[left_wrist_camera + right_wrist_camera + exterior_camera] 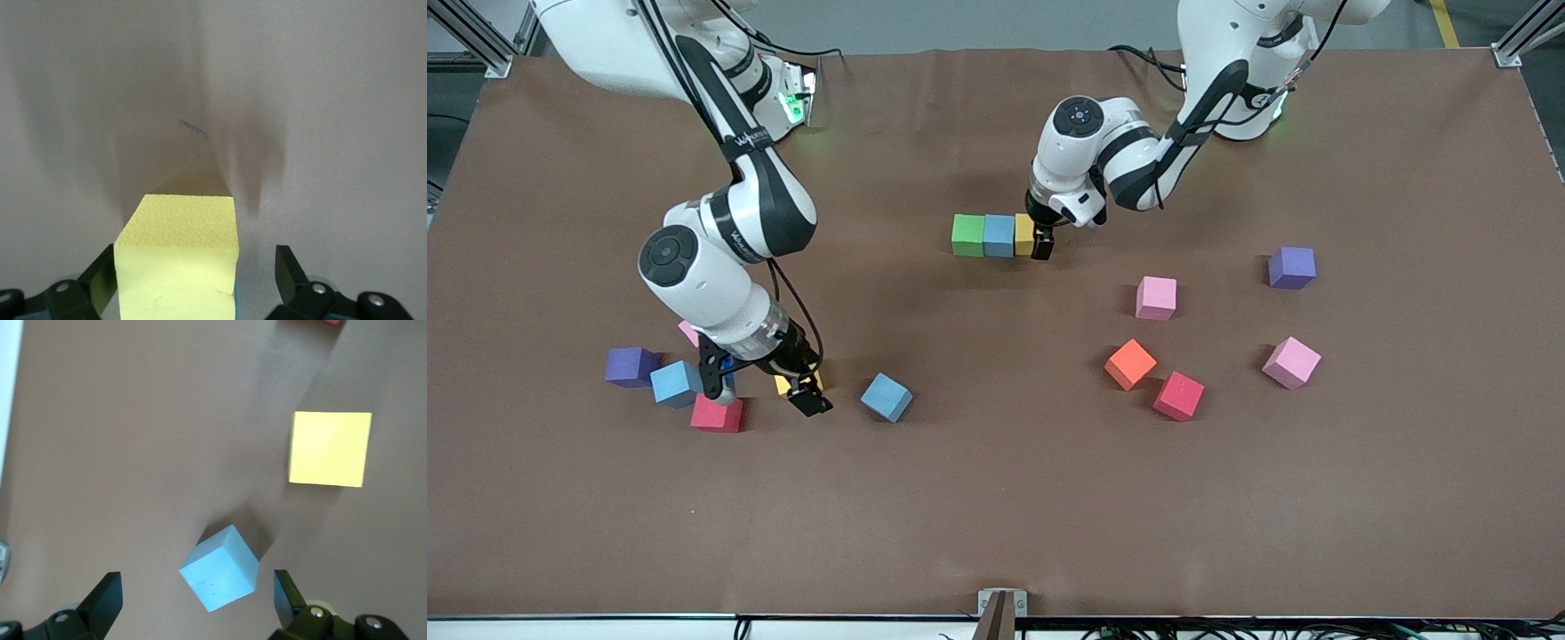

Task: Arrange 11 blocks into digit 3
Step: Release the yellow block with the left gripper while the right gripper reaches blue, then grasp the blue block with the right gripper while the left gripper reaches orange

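mid table [996, 498] free | blocks [715, 414] crowd right hand [765, 387]

Blocks all matte foam; yellow block [177, 257] shows pebbly grain up close. Table cover [996, 498] dull brown, cloth-like, faint creases. Arm shells [711, 284] glossy white plastic.

A brown mat is covering the table [996, 516], creasing slightly. Grey floor is showing past its top edge, with aluminium frame posts [1528, 31] standing at the corners.

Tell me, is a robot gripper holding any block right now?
No. The left gripper is open around the yellow block in the row; the right gripper is open over a blue block.
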`<state>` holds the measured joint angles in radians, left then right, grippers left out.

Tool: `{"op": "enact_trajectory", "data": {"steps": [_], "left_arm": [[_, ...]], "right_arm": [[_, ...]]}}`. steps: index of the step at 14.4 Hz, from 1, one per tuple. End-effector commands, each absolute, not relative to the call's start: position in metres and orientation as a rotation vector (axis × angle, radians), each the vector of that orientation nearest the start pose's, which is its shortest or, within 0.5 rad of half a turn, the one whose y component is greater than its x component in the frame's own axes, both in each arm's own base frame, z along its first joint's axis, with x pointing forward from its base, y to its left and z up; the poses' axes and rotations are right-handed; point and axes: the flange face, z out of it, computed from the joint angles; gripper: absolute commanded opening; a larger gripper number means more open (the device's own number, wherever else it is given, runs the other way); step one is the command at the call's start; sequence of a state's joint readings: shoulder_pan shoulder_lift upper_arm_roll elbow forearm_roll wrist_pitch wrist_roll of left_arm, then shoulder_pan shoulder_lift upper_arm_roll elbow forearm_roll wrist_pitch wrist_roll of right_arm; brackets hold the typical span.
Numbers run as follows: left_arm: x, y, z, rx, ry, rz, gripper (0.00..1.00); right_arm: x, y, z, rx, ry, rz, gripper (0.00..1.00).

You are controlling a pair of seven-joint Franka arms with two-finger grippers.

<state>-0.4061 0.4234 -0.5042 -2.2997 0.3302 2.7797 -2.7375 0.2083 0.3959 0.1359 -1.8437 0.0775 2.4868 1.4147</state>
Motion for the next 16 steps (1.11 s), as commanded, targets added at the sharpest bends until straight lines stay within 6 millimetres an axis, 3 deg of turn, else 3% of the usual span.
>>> {"op": "enact_trajectory", "data": {"steps": [1, 4, 6, 8, 12, 16], "left_arm": [[0.306, -0.447, 0.219, 2.070, 2.219, -0.091, 1.00], [0.299, -0.456, 0.245, 2.055, 2.208, -0.052, 1.00], [0.303, -0.456, 0.264, 2.047, 2.199, -0.007, 1.00], [0.314, -0.460, 0.283, 2.044, 2.211, 0.043, 1.00], [0.350, -0.466, 0.311, 2.113, 2.211, 0.117, 1.00], [0.406, -0.442, 0.323, 2.242, 2.089, 0.133, 1.00]], "right_arm": [[0.647, 0.226, 0.350, -2.541, 1.402, -0.218, 1.00], [0.665, 0.226, 0.326, -2.777, 1.141, -0.247, 1.00], [0.675, 0.228, 0.316, -2.827, 1.132, -0.201, 1.00], [0.679, 0.247, 0.299, -2.853, 1.101, -0.173, 1.00], [0.674, 0.283, 0.279, -2.920, 1.031, -0.121, 1.00], [0.671, 0.301, 0.266, -2.984, 1.007, -0.068, 1.00]]}}
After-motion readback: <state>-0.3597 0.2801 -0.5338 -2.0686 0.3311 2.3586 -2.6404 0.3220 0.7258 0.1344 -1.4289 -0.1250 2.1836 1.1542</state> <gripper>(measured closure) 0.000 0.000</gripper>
